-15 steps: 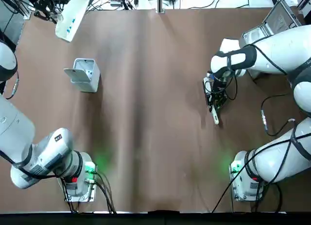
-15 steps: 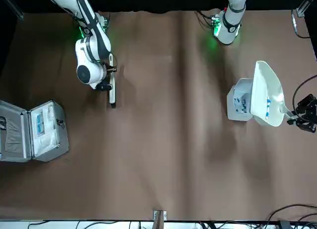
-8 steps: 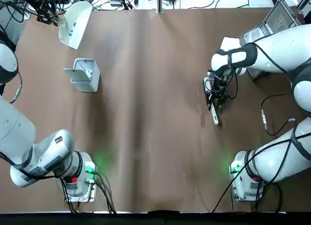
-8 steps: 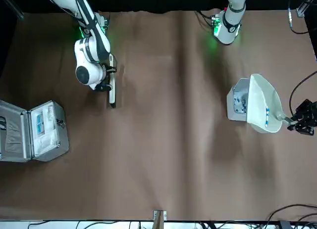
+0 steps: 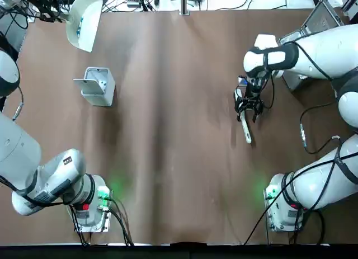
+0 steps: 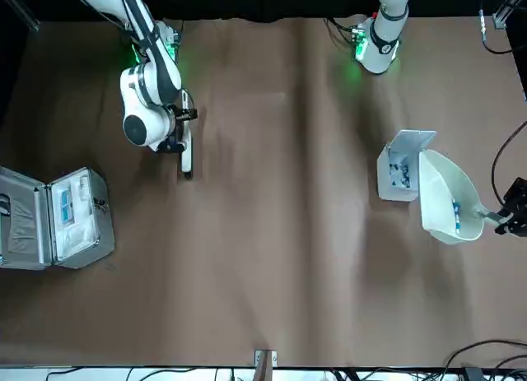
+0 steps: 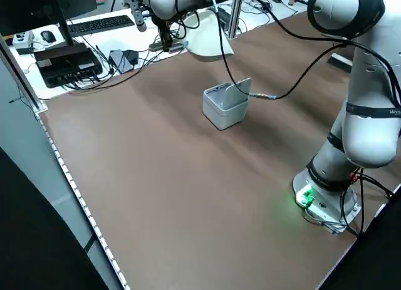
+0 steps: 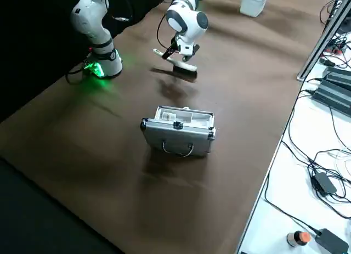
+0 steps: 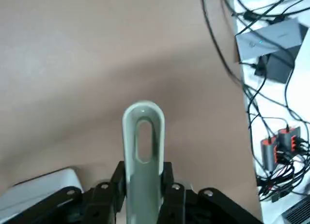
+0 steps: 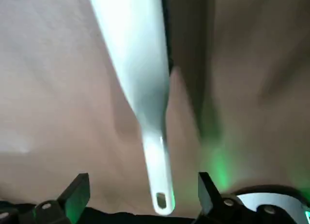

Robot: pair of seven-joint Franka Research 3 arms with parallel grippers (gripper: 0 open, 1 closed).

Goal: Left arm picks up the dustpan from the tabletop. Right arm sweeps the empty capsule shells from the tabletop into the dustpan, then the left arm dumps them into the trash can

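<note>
The brush (image 8: 173,62) is at the right of the worktop (image 5: 184,158), its handle pointing back toward the robot; the right jaws (image 10: 143,195) are spread apart around the handle's end, with no grip seen. Farther out on the left, the open bin (image 5: 98,87) is set with its lid raised, and small pale-blue bits (image 6: 402,174) are seen inside. Farthest, at the far left, the dustpan (image 5: 84,22) is held raised, its short handle (image 9: 144,195) clamped in the left jaws (image 9: 144,168). The long axis, handle to mouth, runs mostly sideways, with the mouth toward the robot's right. The pan is likely light, stiff plastic, smooth enough for a slip or twist if pinched loosely; it is best taken by the handle, squarely across the flat sides. The shells (image 6: 457,216) lie in a small group inside the pan and, being so light, could be scattered by a jerk or stay clinging when tipped. A slow, steady tilt over the bin is judged the safest.
</note>
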